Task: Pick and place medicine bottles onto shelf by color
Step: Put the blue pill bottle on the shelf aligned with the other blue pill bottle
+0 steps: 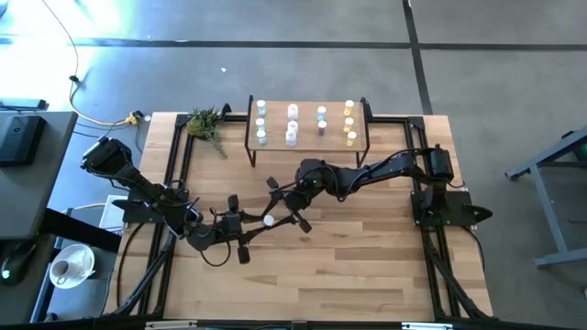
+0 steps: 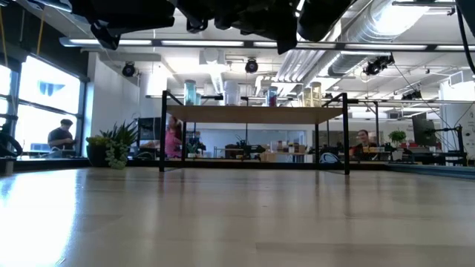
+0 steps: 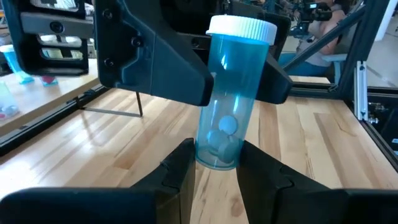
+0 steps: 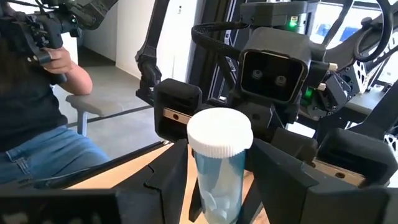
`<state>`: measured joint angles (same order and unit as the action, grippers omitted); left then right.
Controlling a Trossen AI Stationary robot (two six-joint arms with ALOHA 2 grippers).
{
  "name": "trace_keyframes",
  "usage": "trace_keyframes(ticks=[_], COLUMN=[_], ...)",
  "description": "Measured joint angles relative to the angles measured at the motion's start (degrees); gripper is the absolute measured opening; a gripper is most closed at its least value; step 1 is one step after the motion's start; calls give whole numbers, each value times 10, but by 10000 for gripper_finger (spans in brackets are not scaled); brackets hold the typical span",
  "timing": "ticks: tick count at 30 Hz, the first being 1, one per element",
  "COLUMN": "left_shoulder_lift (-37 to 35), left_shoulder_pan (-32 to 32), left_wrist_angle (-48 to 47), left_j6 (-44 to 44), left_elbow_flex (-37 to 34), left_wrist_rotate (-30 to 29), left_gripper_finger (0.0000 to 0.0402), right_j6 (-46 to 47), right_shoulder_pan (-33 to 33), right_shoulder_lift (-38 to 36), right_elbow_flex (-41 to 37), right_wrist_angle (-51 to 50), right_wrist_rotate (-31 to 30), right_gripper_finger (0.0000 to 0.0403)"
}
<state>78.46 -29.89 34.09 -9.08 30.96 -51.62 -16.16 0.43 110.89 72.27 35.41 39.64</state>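
Note:
A light blue medicine bottle [image 3: 227, 106] with a white cap [image 1: 268, 220] is held upright above the middle of the table, between my two grippers. My left gripper [image 3: 216, 165] is shut on its lower end and comes from the table's left [image 1: 248, 226]. My right gripper [image 4: 219, 171] is part open around its upper part and comes from the right [image 1: 284, 209]. The shelf [image 1: 307, 139] stands at the far edge on thin black legs. It carries rows of teal [image 1: 261, 124], white [image 1: 292, 124], blue [image 1: 322, 119] and yellow bottles [image 1: 349, 124]. My left gripper pinches the bottle's bottom end [image 3: 216, 155] between its two fingers [image 3: 180, 171], coming about level from the table's left. The bottle stands upright above the fingers, slightly tilted, clear of the table. My right gripper has the bottle's upper part just below the white cap [image 4: 204, 167] between its two fingers [image 4: 280, 168], which stand on both sides [image 3: 214, 78], not yet closed on it. It comes from the table's right side. The cap [image 4: 219, 132] stands above the fingers.
A small green plant [image 1: 206, 124] stands left of the shelf at the far edge. In the low view the shelf [image 2: 252, 113] shows with bottles on top and bare tabletop in front. A seated person [image 4: 37, 106] is beyond the table.

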Motion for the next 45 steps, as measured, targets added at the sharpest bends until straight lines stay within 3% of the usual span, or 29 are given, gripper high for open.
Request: trace_keyframes(ticks=[13,26,35,45], left_shoulder_lift=[0,0,0,-2], left_shoulder_pan=[0,0,2,2], left_wrist_angle=[0,0,-1,-5], left_j6=[3,2,16,69], left_elbow_flex=[0,0,0,0], left_wrist_rotate=[0,1,8,11], left_gripper_finger=[90,93,129,195], right_j6=[7,7,17,22], right_shoulder_pan=[0,-1,0,-4], right_shoulder_lift=[0,0,0,-7], right_elbow_flex=[0,0,0,0], right_wrist_angle=[-5,-5,-9,-27], right_wrist_rotate=[3,3,5,4], right_gripper_finger=[164,97,95,94])
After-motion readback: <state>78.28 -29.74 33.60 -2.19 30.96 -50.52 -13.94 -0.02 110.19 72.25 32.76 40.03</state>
